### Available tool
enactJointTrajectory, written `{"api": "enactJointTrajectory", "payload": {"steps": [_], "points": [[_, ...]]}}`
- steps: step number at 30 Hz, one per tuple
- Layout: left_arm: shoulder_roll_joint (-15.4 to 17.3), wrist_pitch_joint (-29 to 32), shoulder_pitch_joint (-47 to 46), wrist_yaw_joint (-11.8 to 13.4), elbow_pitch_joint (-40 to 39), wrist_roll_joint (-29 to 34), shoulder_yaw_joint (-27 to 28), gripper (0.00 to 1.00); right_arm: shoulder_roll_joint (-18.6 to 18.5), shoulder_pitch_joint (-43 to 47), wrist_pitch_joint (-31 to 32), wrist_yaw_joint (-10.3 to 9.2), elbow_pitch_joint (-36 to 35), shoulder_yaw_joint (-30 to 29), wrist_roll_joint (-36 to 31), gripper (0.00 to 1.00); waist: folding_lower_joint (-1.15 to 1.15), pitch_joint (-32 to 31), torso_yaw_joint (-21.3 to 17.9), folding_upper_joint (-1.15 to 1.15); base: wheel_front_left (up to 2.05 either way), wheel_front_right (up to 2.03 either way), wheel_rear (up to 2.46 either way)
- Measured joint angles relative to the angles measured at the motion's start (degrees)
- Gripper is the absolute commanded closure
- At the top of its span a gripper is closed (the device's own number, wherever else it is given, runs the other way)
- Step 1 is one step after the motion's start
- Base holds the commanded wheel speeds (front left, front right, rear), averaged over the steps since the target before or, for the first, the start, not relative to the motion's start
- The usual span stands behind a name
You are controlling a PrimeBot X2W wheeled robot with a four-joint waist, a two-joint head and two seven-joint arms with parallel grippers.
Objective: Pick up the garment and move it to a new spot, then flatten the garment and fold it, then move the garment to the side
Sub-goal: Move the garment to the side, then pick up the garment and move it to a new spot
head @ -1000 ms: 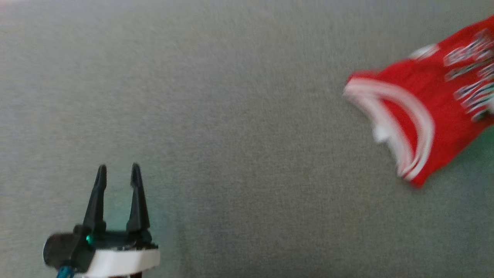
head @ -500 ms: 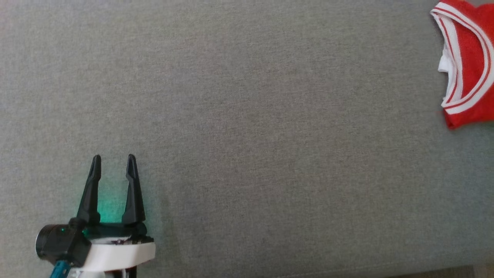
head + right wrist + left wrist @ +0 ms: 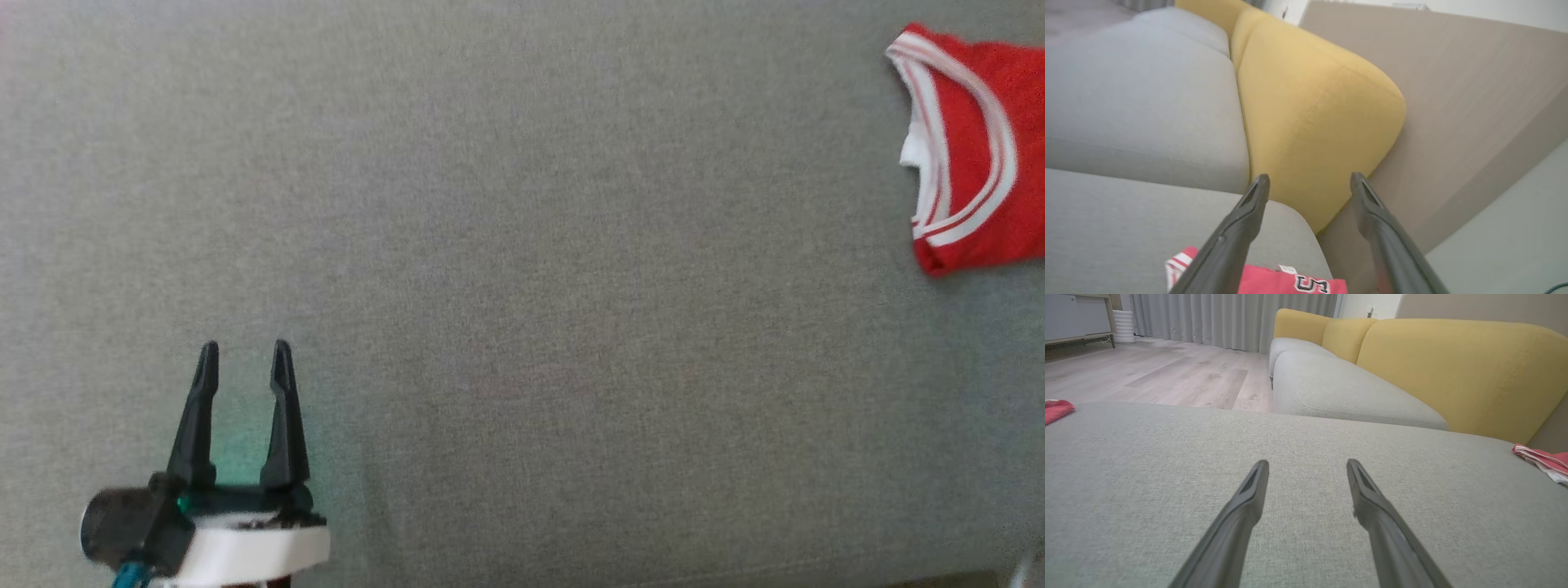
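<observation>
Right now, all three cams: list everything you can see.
jersey: one, red with white trim, far right of the cushion
cloth: one, red, at the cushion's left edge in the left wrist view; too little shows to name it
cushion: one, grey, under the jersey
sofa: one, grey seats and yellow backs, beyond the cushion
floor: one, pale wood, past the cushion
curtains: grey, far side of the room
left pincer: one, black, open over bare cushion
right pincer: one, black, open and holding nothing, jersey beneath its fingers
</observation>
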Motion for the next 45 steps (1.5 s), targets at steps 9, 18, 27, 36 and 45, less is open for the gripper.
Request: {"api": "enactJointTrajectory", "payload": {"steps": [9, 18, 27, 36, 45], "points": [[0.00, 0.00, 3.67, 1.86, 0.88, -3.81, -0.83, 0.00, 8.91, 19.83, -11.34, 0.00, -12.46, 9.32, 6.60, 0.00, -0.01, -7.86, 1.21, 0.00, 0.00, 0.00, 0.00], [0.03, 0.00, 9.20, 3.13, 1.69, -5.16, 0.11, 0.00, 12.40, 42.66, -22.84, 0.00, -14.59, 13.59, 14.81, 0.00, -0.01, -16.58, 4.73, 0.00, 0.00, 0.00, 0.00], [0.03, 0.00, 11.53, 2.71, 3.77, -4.61, 2.16, 0.00, 12.94, 51.98, -26.28, 0.00, -7.57, 14.35, 19.42, 0.00, -0.01, -20.93, 8.20, 0.00, 0.00, 0.00, 0.00], [0.03, 0.00, 11.48, 1.74, 5.00, -3.21, 2.10, 0.00, 12.96, 51.58, -26.29, 0.00, -8.73, 16.21, 20.02, 0.00, 0.00, -20.69, 8.26, 0.00, 0.00, 0.00, 0.00], [0.04, 0.01, 11.35, 1.21, 5.37, -3.13, 1.31, 0.00, 12.98, 51.64, -26.30, 0.00, -10.01, 17.18, 21.56, 0.00, 0.00, -20.82, 11.55, 0.00, 0.00, 0.00, 0.00]]}}
